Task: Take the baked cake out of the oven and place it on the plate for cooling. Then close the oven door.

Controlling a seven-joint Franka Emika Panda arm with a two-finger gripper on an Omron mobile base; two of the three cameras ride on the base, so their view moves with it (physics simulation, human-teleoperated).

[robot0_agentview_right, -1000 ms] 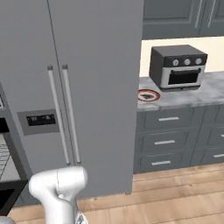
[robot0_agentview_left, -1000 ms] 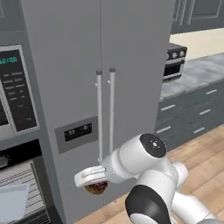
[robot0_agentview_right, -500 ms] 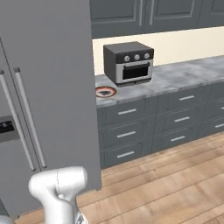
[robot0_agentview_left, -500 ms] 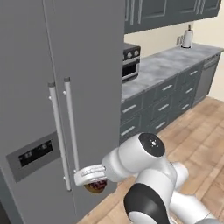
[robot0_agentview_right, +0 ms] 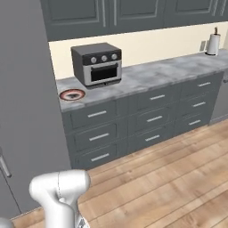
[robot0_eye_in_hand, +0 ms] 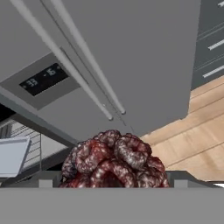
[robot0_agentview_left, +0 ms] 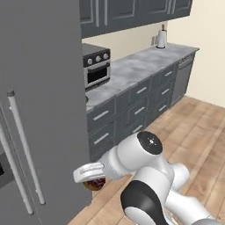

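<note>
Tool (robot0_agentview_left: 90, 176) low beside the fridge (robot0_agentview_left: 39, 110), jaws spread wide around the baked cake (robot0_eye_in_hand: 114, 159), which sits clamped between them. Beyond, plate (robot0_agentview_right: 72, 94) on the worktop (robot0_agentview_right: 151, 73) beside the toaster oven (robot0_agentview_right: 97, 63).

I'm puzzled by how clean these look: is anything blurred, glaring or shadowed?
Left base view: even light, no glare on the fridge. Right base view: sharp throughout, the plate crisp. Hand view: the cake looms large, softly pixelated, with no harsh shadow.
</note>
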